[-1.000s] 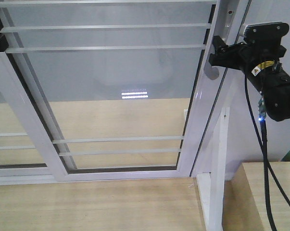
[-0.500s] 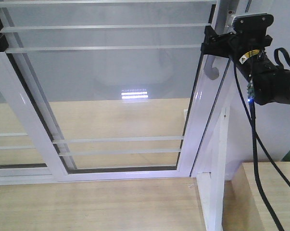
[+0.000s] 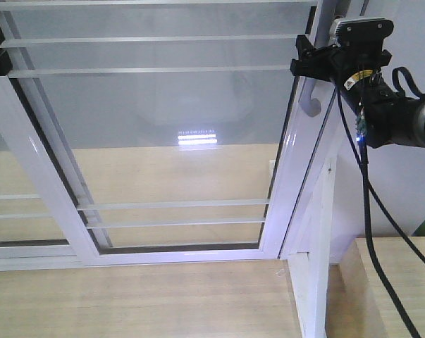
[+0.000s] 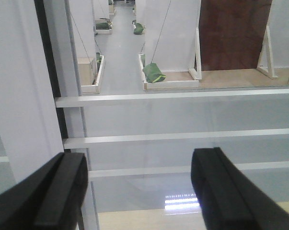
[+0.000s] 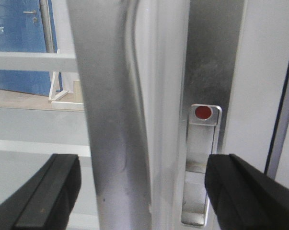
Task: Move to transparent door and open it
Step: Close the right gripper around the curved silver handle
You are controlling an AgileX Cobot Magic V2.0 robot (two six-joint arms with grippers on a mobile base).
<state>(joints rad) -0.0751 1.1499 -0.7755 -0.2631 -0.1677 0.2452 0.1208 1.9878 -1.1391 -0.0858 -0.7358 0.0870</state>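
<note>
A pale wooden floor (image 3: 127, 303) is seen below, with a white post (image 3: 319, 232) set at its right edge and a light wooden block (image 3: 423, 303) just beside that. Farther off, a green sack (image 4: 154, 73) is laid near a brown panel (image 4: 235, 33), and a blue door (image 5: 19, 43) is shown.

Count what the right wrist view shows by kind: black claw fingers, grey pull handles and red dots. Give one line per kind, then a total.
Black right claw fingers: 2
Grey pull handle: 1
Red dot: 1
Total: 4
</note>
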